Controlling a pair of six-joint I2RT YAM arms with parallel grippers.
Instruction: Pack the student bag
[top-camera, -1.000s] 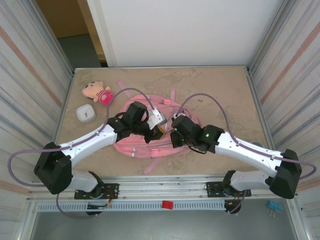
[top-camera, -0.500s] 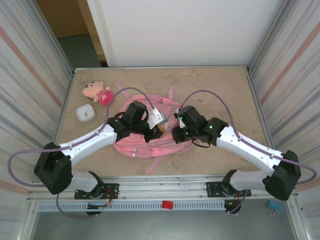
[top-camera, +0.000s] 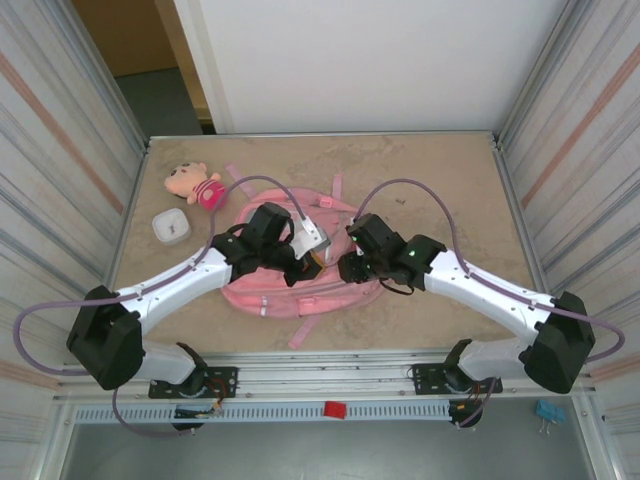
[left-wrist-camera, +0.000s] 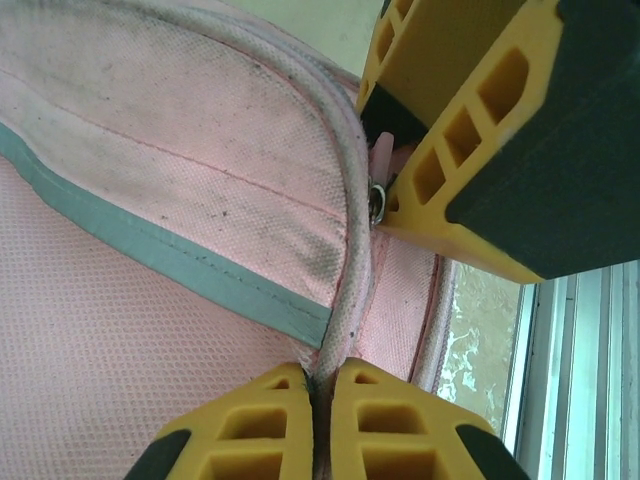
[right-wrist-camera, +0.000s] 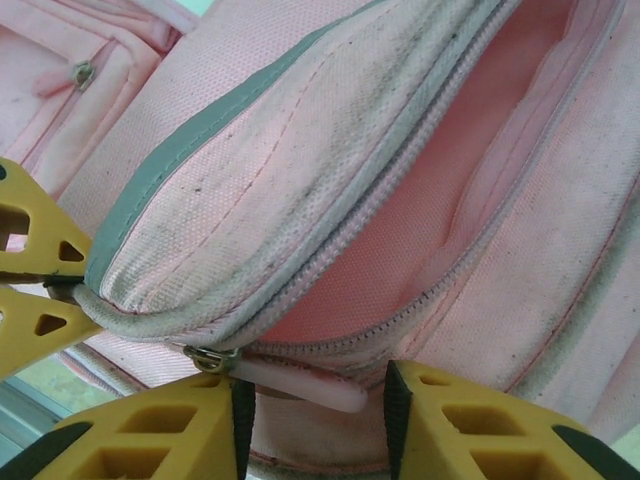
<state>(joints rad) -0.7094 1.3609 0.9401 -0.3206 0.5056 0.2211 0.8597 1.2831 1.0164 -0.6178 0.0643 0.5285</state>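
Two grippers on the student bag (top-camera: 290, 295): left gripper (left-wrist-camera: 320, 375) pinches its piped zip edge; right gripper (right-wrist-camera: 314, 400) stands parted, zipper pull (right-wrist-camera: 290, 380) lying crosswise between its fingers.

The left fingers (left-wrist-camera: 250, 425) are pressed tightly together, while the right fingers (right-wrist-camera: 150, 430) stand apart.

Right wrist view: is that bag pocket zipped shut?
No, the student bag pocket gapes open along its zipper, with pink lining showing inside.
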